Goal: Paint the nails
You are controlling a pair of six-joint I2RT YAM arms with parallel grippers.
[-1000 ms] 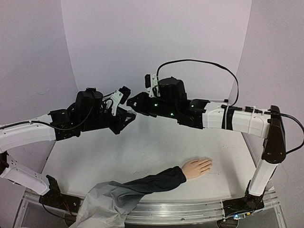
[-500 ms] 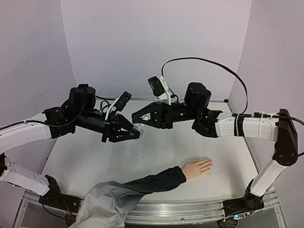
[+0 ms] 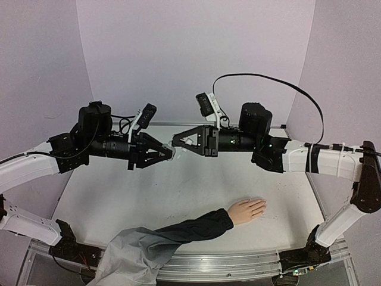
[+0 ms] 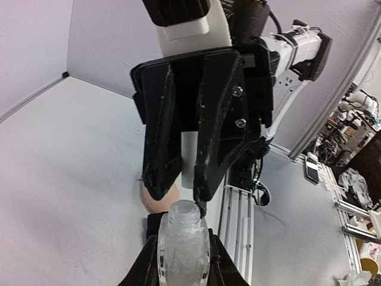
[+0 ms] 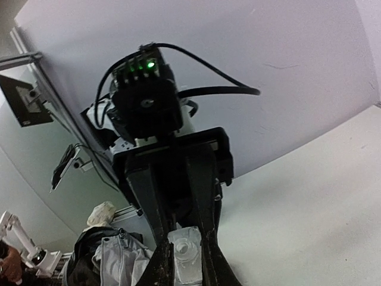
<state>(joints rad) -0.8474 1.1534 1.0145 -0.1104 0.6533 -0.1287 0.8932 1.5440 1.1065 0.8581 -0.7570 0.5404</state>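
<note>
A pale mannequin hand (image 3: 246, 210) lies palm down on the table's front right, and its nails (image 3: 261, 205) are too small to tell from the skin. A dark sleeve (image 3: 184, 229) covers its arm. Above the table's middle, my left gripper (image 3: 169, 154) is shut on a small clear bottle (image 4: 181, 247) whose neck points at the right gripper. My right gripper (image 3: 176, 143) faces it tip to tip, shut with a whitish cap (image 4: 190, 156) between its fingers. A dark tip below that cap touches the bottle's mouth. In the right wrist view the bottle (image 5: 187, 250) shows end-on between my fingertips (image 5: 162, 268).
The white table (image 3: 178, 190) has purple walls behind and on both sides. A grey cloth (image 3: 131, 253) hangs over the front rail (image 3: 238, 262) at the sleeve's end. A black cable (image 3: 268, 83) arcs above the right arm. Both arms hang well above the mannequin hand.
Both grippers have levelled out. The left one hardly moved sideways with the bottle, the right arm drew back a little to the right, and the two now meet nose to nose.
</note>
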